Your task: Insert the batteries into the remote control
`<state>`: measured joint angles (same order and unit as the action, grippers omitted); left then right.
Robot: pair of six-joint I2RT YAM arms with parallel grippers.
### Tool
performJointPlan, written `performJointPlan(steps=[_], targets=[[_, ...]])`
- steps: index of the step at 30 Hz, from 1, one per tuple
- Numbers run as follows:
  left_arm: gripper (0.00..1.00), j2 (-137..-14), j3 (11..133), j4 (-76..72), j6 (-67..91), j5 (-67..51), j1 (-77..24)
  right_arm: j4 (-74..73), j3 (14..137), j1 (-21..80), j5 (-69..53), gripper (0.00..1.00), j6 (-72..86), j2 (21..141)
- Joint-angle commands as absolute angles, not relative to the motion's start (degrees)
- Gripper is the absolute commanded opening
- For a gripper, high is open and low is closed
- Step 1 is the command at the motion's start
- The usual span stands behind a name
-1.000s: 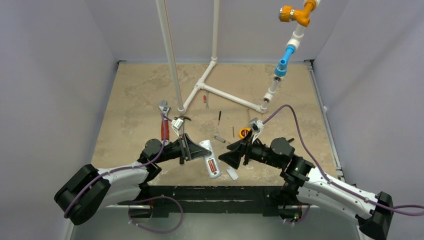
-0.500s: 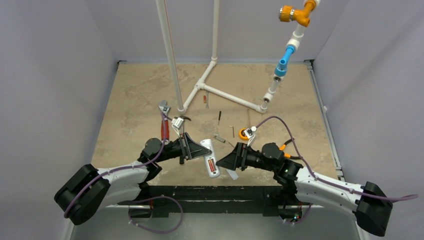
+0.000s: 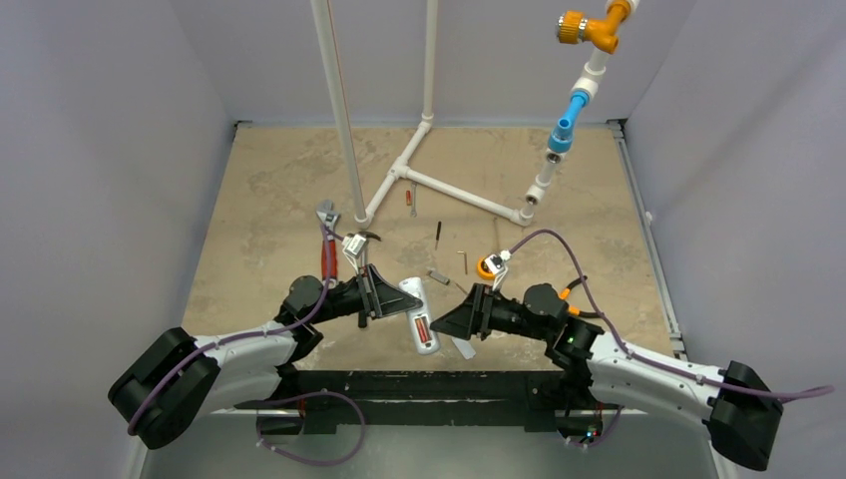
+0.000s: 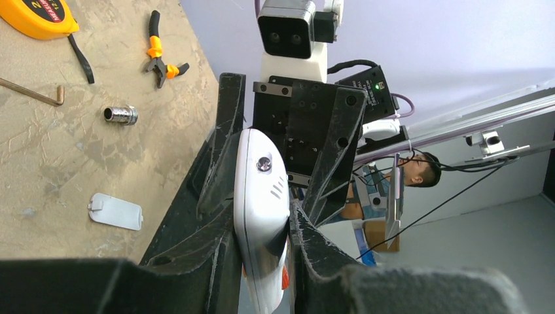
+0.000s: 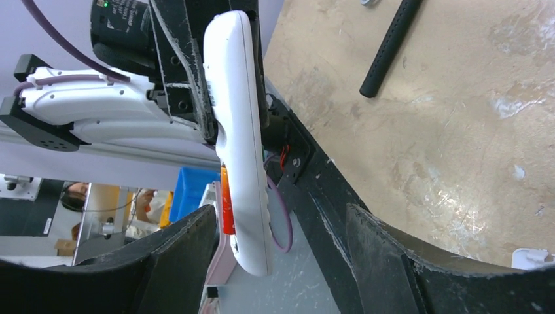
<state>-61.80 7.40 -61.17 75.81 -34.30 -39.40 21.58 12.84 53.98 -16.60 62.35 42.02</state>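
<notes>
My left gripper (image 3: 384, 297) is shut on the white remote control (image 3: 417, 304) and holds it off the table, back side up. Two orange-red batteries sit in its recess. In the left wrist view the remote (image 4: 262, 196) is clamped on edge between the fingers, with orange showing at its lower end (image 4: 285, 278). My right gripper (image 3: 451, 321) is open and empty just right of the remote's near end. In the right wrist view the remote (image 5: 239, 131) and batteries (image 5: 226, 203) hang ahead of the spread fingers (image 5: 177, 261), not touching them.
A white battery cover (image 3: 463, 347) lies on the table below the right gripper. An orange tape measure (image 3: 488, 266), a socket (image 3: 437, 273), a black screwdriver (image 3: 437, 235) and a red-handled wrench (image 3: 326, 244) lie nearby. A white pipe frame (image 3: 439, 185) stands behind.
The right arm swung lower and left, bringing its open gripper close to the remote's near end, and its fingers are closing. The left gripper and remote have not moved.
</notes>
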Motion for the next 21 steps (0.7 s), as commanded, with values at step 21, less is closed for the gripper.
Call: performJointPlan(steps=[21], targets=[[0.00, -61.26, 9.60, -64.69, 75.60, -35.42, -39.65, 32.11, 17.67, 56.98, -22.25, 0.57, 61.13, 52.65]])
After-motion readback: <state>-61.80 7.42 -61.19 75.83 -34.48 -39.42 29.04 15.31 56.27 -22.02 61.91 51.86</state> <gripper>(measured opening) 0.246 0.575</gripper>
